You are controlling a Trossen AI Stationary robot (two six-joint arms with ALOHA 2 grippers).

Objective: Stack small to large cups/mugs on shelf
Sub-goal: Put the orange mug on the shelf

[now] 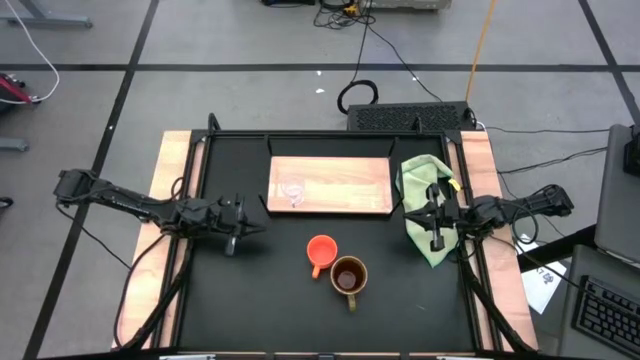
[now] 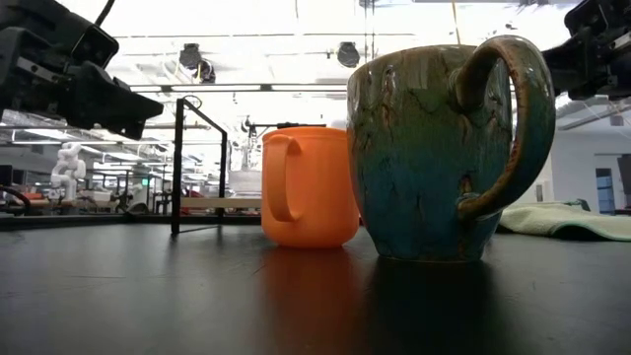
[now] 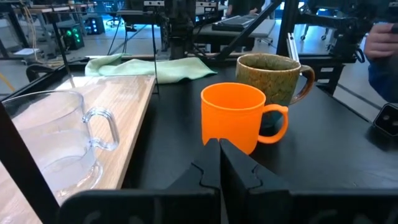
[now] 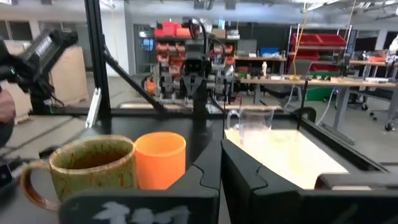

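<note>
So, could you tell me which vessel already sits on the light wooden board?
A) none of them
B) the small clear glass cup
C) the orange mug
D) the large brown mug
B: the small clear glass cup stands on the light wooden board, while the orange mug and the large brown mug stand on the black tabletop.

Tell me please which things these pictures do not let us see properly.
- Low view: the brown mug hides part of the orange mug; the glass cup shows only in part.
- Right wrist view: the brown mug's lower part is hidden by the gripper at the frame's lower edge.
- Left wrist view: the glass cup is cut off at the side.
</note>
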